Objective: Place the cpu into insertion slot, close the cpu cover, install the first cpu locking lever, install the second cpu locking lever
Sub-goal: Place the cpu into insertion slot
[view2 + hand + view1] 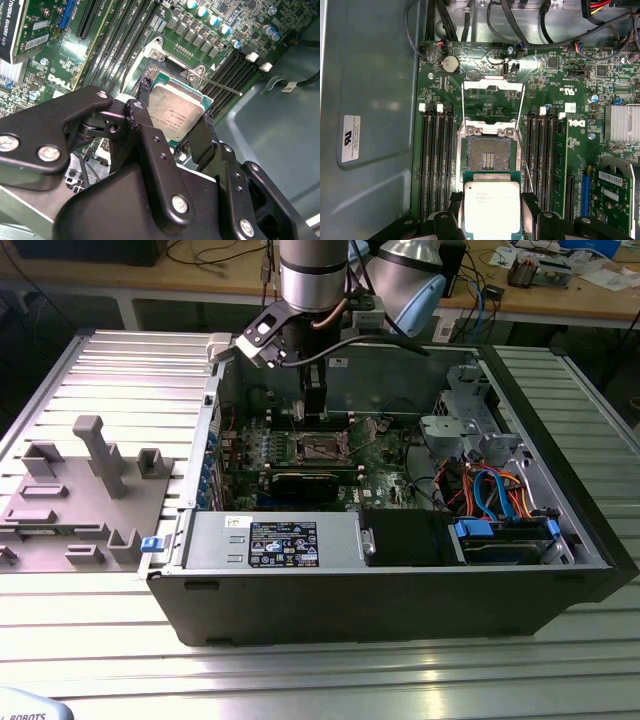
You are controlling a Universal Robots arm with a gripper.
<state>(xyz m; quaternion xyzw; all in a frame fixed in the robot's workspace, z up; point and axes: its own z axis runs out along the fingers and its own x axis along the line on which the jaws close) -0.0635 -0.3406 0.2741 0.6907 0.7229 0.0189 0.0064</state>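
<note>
My gripper (176,106) is shut on the cpu (175,114), a pale silver square chip on a green base, pinched at two opposite edges by the black fingers (202,137). In the first wrist view the cpu (491,207) hangs over the near edge of the insertion slot (487,155), whose contact field lies bare. The cpu cover (493,85), a silvery frame, stands flipped open beyond the slot. A thin locking lever (525,162) runs along one side of the slot. In the exterior view the gripper (313,405) reaches down into the open computer case, just above the socket (322,448).
Memory slots (437,160) flank the socket on both sides. A graphics card (615,195) and a heatsink (622,122) sit nearby. A drive cage (470,410), coloured cables (495,490) and the power supply (280,540) fill the case. A grey fixture tray (80,490) lies at the exterior view's left.
</note>
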